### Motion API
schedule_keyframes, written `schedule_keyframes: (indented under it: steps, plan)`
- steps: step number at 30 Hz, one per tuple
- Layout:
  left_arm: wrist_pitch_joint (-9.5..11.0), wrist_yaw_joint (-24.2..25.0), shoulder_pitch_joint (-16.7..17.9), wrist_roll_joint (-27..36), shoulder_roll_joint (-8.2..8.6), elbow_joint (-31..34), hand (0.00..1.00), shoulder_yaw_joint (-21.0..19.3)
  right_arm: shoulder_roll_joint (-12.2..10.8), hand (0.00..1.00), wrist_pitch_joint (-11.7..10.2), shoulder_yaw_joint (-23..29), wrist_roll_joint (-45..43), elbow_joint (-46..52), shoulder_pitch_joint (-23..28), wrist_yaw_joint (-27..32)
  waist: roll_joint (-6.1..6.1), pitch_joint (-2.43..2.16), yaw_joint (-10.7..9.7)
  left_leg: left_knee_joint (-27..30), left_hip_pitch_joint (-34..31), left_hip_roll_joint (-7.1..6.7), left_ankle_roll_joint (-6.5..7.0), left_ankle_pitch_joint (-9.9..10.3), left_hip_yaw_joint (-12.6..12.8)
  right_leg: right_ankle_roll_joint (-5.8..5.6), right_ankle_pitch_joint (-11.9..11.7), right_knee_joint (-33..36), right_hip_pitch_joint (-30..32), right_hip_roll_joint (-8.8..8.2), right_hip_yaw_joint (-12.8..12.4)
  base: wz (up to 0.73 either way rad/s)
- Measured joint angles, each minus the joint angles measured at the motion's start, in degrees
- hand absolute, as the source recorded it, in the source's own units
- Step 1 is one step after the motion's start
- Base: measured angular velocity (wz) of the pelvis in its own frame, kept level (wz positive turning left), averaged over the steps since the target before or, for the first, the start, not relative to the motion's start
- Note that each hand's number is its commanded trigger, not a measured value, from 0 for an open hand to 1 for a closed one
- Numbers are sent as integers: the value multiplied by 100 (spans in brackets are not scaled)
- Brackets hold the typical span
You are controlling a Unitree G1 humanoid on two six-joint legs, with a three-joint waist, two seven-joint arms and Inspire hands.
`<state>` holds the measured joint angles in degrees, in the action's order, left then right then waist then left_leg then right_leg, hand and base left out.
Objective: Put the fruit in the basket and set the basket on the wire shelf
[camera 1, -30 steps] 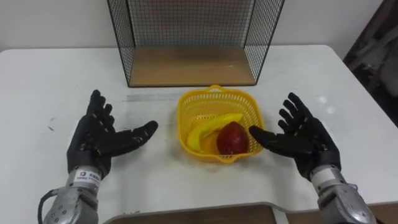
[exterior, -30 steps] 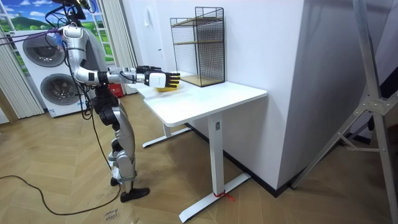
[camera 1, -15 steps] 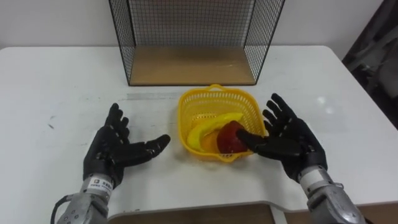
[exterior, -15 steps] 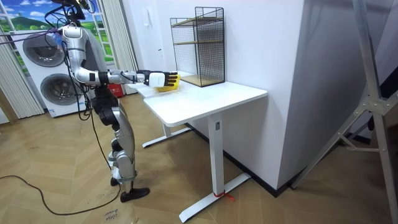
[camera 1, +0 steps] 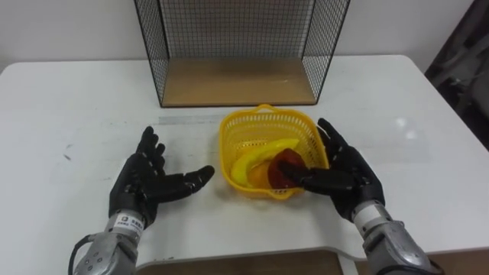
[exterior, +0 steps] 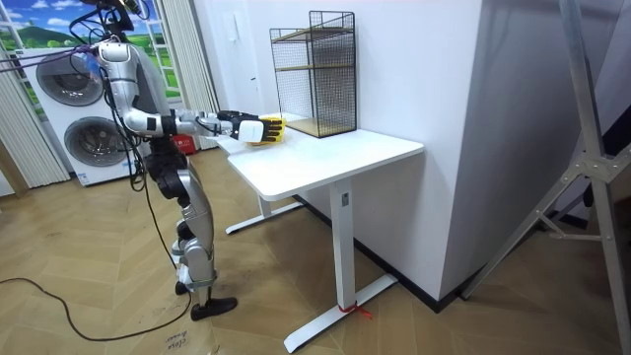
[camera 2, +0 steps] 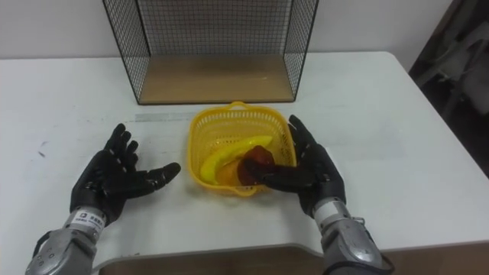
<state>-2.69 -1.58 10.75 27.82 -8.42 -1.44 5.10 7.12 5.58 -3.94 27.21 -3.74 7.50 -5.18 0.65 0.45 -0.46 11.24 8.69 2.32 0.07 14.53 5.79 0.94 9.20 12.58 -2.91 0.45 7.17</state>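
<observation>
- Both open hands have closed in: right hand (camera 1: 348, 172) touches the basket (camera 1: 263, 114); left hand (camera 1: 149, 183) waits near its left side.
- With the fruit (camera 1: 256, 159) inside, lifting looks next.

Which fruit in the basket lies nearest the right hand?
The dark red fruit, beside the thumb of the right hand; the yellow banana lies farther left.

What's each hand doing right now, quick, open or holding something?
Left hand: open, palm inward, left of the basket, holding nothing.
Right hand: open, fingers straight against the basket's right side.
</observation>
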Motion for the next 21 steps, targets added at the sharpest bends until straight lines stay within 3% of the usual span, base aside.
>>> schedule_keyframes:
  steps: [9,21]
  plan:
    - [14,-1,-1,10,-3,-4,0,35,-100,0,-24,-202,211,-262,-218,1,34,12,-107,-4,2,-2,3,-2,0,-1,0,-1,-6,-12,49,0]
    - [71,15,-2,41,24,5,0,87,-104,0,-57,-361,270,-435,-234,1,68,22,-96,4,-10,-2,3,-2,-1,-1,0,-12,-2,-17,72,0]
